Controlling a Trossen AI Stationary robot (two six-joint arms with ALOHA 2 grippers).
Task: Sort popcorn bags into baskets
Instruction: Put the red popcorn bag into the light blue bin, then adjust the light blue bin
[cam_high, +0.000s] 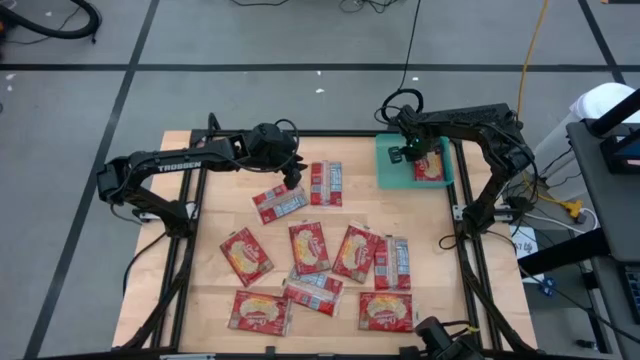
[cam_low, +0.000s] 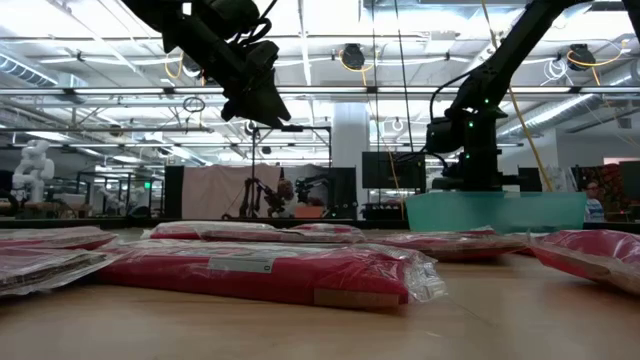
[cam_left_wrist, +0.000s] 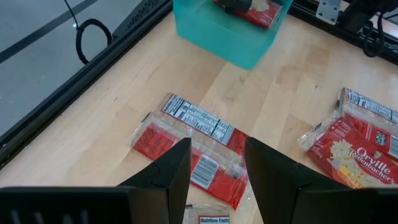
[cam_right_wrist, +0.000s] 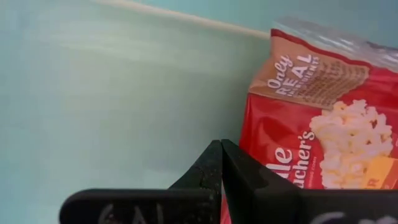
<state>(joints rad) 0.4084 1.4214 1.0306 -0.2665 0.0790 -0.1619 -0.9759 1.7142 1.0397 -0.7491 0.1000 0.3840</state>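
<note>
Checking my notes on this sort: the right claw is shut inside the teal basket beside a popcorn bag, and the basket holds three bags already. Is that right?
Not quite: the high view shows only one popcorn bag in the teal basket, not three. The right claw is indeed shut inside it, beside that bag.

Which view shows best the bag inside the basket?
The right wrist view: the bag fills the right of the frame, print readable. The high view shows it small in the basket; the left wrist view only its edge; the low view hides it.

Bright, even overhead light from ceiling strips (cam_low: 300, 95) (glaring in the low view); near packets (cam_low: 260, 272) blur, shadows soft.
</note>
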